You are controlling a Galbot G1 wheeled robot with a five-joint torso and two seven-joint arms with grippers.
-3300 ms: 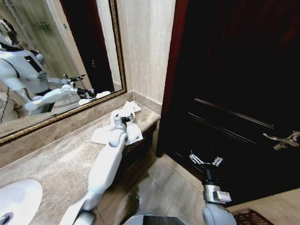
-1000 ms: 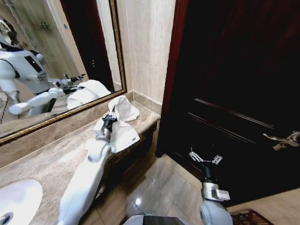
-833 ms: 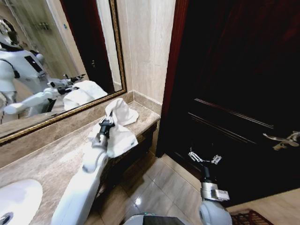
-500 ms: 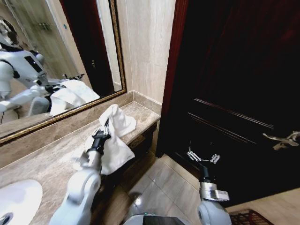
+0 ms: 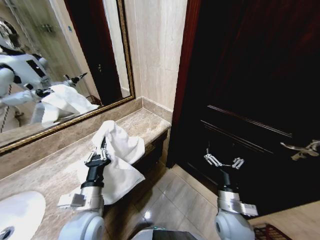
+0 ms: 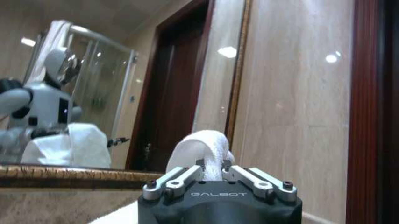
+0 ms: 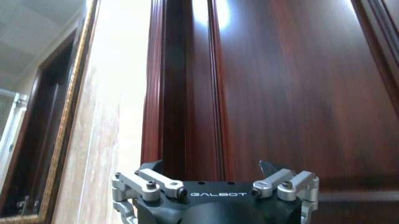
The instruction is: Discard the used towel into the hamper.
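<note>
A white towel (image 5: 121, 162) hangs in a bunch from my left gripper (image 5: 100, 151), which is shut on its upper fold above the marble counter (image 5: 45, 175). In the left wrist view the towel (image 6: 201, 145) loops up out of the closed left gripper (image 6: 212, 169). My right gripper (image 5: 223, 161) is held low in front of the dark door, open and holding nothing; the right wrist view shows that gripper (image 7: 215, 181) with its jaws spread wide. A corner of the dark wicker hamper (image 5: 267, 233) peeks in at the lower right, on the floor beside my right arm.
A gold-framed mirror (image 5: 60, 55) backs the counter, and a white sink (image 5: 17, 215) sits at its near left. A dark wooden door (image 5: 250, 90) with a metal handle (image 5: 300, 149) stands to the right. Tiled floor (image 5: 175, 200) lies between counter and door.
My left arm has drawn back toward me, lifting the towel off the far end of the counter. The right gripper has shifted slightly right.
</note>
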